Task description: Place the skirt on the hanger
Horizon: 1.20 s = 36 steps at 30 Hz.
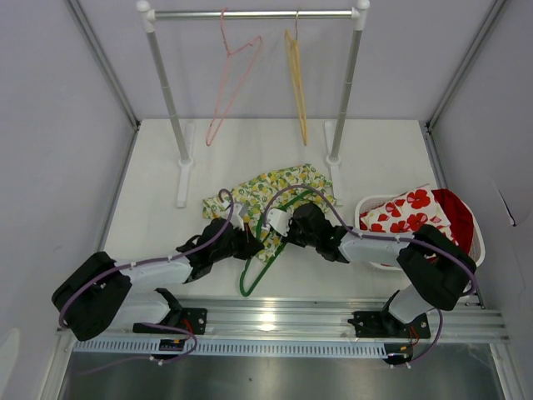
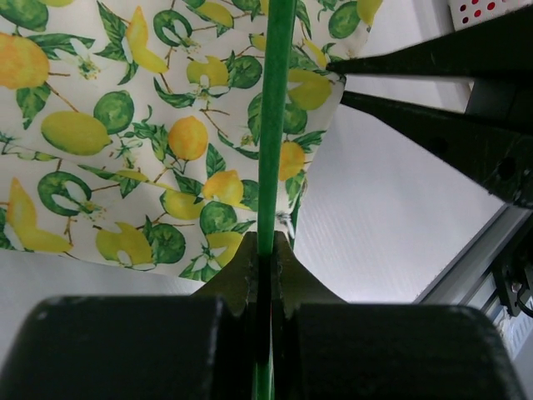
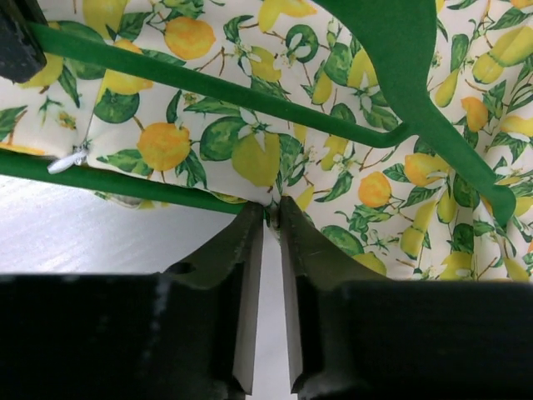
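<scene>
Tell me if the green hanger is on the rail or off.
Off: green hanger sits low by the table, not on the rail; left fingers shut on it.

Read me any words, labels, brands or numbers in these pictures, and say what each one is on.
No text can be read in any view.
The skirt has only a lemon print.
The cloth in the basket has only red flowers.
The green hanger and rail are bare.
</scene>
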### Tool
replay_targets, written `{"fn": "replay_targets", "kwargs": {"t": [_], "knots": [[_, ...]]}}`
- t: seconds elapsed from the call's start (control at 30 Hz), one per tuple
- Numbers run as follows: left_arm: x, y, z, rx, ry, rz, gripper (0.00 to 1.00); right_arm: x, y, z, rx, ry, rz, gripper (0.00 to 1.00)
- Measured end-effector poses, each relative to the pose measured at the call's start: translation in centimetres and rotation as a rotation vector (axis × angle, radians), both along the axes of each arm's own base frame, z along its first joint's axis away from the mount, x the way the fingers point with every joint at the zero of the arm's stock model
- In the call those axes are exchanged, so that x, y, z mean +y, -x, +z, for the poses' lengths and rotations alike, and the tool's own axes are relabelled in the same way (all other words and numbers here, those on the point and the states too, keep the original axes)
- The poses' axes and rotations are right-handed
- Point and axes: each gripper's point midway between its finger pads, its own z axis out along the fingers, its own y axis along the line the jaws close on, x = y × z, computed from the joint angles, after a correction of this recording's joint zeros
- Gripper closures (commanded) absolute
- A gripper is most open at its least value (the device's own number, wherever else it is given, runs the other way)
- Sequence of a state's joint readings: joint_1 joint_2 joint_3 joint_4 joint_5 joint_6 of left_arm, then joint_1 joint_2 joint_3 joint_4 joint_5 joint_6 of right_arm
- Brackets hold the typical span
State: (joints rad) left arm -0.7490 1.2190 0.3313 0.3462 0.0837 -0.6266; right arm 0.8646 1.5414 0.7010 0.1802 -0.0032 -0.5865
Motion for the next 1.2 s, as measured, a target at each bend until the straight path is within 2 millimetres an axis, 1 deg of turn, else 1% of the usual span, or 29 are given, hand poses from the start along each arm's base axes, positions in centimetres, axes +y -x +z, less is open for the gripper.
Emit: {"fn": "replay_targets", "kwargs": {"t": [0.1,0.2,0.3,0.4,0.6,0.67,0.73,0.87,1.1,1.2], "knots": [[0.0,-0.2,-0.1,0.002,0.003,0.002,1.0,-0.2,-0.2,-0.1,-0.01,0.001,-0.008,0.94],[0.0,-0.3,-0.2,0.005,0.005,0.004,1.0,-0.5,-0.3,-0.1,-0.005,0.003,-0.015,0.96],[-0.3,-0.5,-0.2,0.008,0.009,-0.002,1.0,-1.1,-0.3,0.3,0.013,-0.001,-0.021,0.96],[-0.6,-0.7,-0.2,0.008,0.012,-0.006,1.0,-1.5,-0.4,1.5,0.044,-0.01,-0.029,0.97],[-0.9,-0.8,-0.1,0.009,0.021,-0.017,1.0,-1.3,-1.3,4.9,0.049,-0.053,-0.048,0.97],[-1.1,-0.8,0.0,0.009,0.027,-0.024,1.0,-1.4,-1.4,5.3,0.051,-0.055,-0.05,0.97],[-1.2,-0.8,0.0,0.01,0.027,-0.026,1.0,-1.7,-1.3,5.3,0.062,-0.046,-0.053,0.97],[-1.1,-0.9,0.0,0.01,0.021,-0.018,1.0,-2.0,-0.7,5.1,0.088,-0.032,-0.045,0.96],[-0.7,-1.3,-0.1,0.016,0.006,-0.001,1.0,-2.9,1.1,5.4,0.129,-0.007,0.001,0.95],[-0.7,-1.5,0.1,0.012,0.0,-0.004,1.0,-3.6,2.0,5.2,0.137,0.015,0.027,0.95]]}}
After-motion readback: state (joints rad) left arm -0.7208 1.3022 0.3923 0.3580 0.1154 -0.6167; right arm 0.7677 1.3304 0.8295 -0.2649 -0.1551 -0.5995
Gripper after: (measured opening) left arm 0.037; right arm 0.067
